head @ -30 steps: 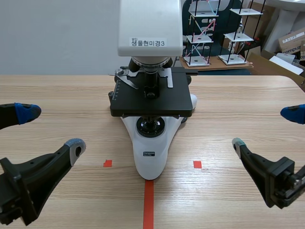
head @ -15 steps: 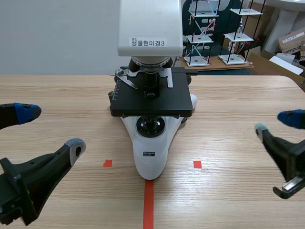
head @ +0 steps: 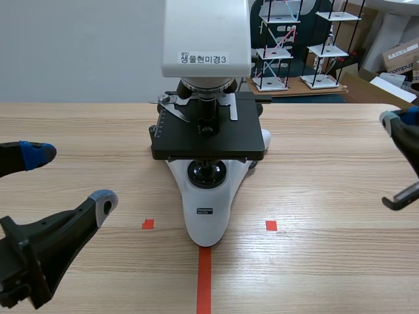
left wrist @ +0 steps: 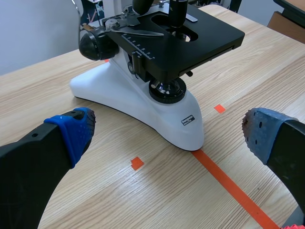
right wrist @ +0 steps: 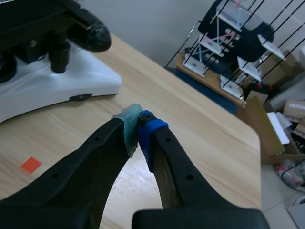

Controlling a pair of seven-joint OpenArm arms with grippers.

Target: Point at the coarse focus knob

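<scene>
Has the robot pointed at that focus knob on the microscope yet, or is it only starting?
Only starting. Done: the right tool is shut, tips together, fit for pointing. In hand: it hangs well to the side of the microscope, touching nothing. Left: bring its tip to the large black knob on the microscope's side. The left tool is open.

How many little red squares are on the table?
2. One square lies left of the microscope, another square right of it. More may hide underneath.

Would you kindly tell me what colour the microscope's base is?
White; the base shows best in the left wrist view.
</scene>
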